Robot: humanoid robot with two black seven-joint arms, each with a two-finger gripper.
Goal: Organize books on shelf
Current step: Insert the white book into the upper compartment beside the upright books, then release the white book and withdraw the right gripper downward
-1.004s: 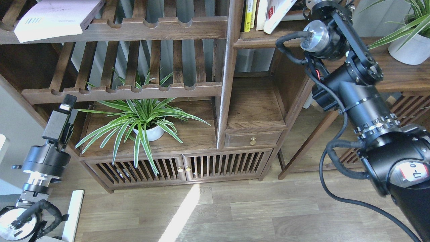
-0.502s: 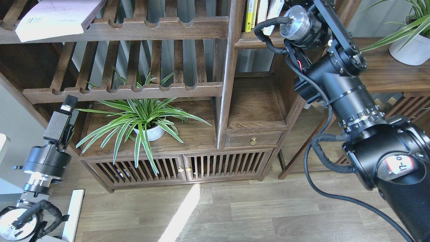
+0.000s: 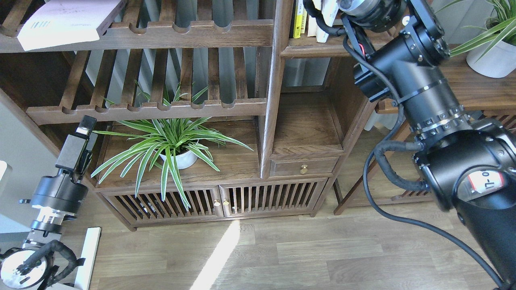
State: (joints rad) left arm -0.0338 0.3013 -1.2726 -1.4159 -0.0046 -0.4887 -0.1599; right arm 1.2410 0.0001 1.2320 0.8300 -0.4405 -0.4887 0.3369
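Books for the task are in two places: a pale lilac-white paperback [image 3: 66, 22] lies flat on the slatted rack [image 3: 161, 34] at the upper left of the frame, and a white book [image 3: 328, 18] stands on the solid shelf [image 3: 310, 50] at the top centre, beside thin yellow books [image 3: 299, 18]. Across the right side, the right arm [image 3: 419, 92] reaches up to that shelf; its gripper is cut off by the top edge of the frame. In the middle stands a green striped plant [image 3: 169, 141] in a white pot. At the lower left, the left gripper [image 3: 78, 143] points upward; I cannot tell whether its fingers are apart.
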